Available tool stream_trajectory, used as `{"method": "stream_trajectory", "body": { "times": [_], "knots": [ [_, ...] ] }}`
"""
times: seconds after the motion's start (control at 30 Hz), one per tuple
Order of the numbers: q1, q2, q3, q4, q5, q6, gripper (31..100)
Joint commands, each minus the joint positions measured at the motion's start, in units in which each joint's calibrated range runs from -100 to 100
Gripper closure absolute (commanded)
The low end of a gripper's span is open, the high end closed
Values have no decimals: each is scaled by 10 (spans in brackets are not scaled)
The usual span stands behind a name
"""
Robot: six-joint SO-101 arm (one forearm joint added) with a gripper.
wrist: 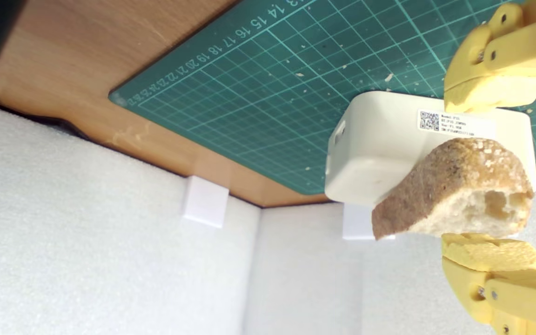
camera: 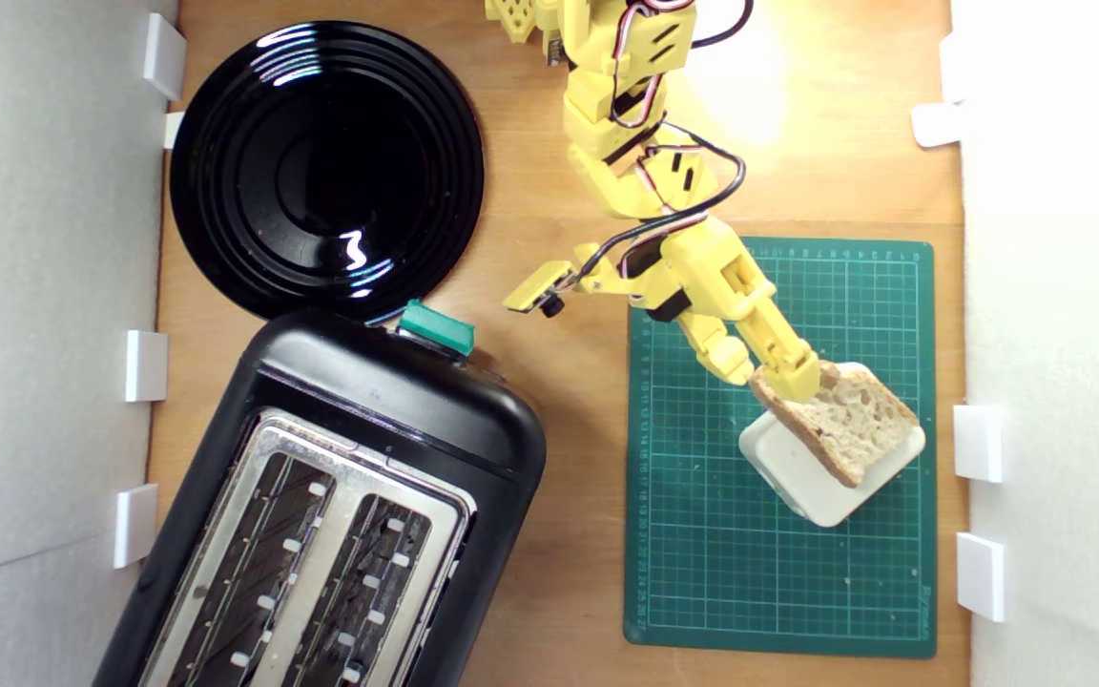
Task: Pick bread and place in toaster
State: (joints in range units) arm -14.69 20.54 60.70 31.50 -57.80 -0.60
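Observation:
The bread [camera: 850, 420] is a rustic slice with a brown crust, lying tilted on a cream rounded-square block [camera: 812, 482] on the green cutting mat. My yellow gripper [camera: 783, 380] reaches its crust end from the exterior view's upper left. In the wrist view the gripper [wrist: 491, 173] is open and straddles the bread [wrist: 458, 190]. One finger [wrist: 491, 253] lies against the crumb side, while the other finger [wrist: 493, 93] stands a little off the crust. The black toaster [camera: 387, 396], with its two slots facing up and its green lever knob [camera: 435, 329], sits at the exterior view's lower left.
A glossy black round plate [camera: 325, 167] lies at the back left, its rim touching the toaster. The green cutting mat [camera: 778, 582] covers the exterior view's right half of the wooden table [camera: 569, 496]. White foam walls with small white clips [camera: 977, 442] border both sides.

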Motion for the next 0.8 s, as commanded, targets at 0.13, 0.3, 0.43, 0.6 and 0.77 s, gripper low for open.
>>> {"method": "stream_trajectory", "body": {
  "times": [0.13, 0.3, 0.43, 0.6, 0.77],
  "knots": [
    [-18, 0, -37, -6, -17, 5, 426],
    [-30, 2, -48, -6, -15, 5, 426],
    [-30, 18, -64, -6, -15, 5, 426],
    [-35, 34, -85, -6, -15, 5, 426],
    [-38, 36, -85, -7, -15, 5, 427]
  ]
}}
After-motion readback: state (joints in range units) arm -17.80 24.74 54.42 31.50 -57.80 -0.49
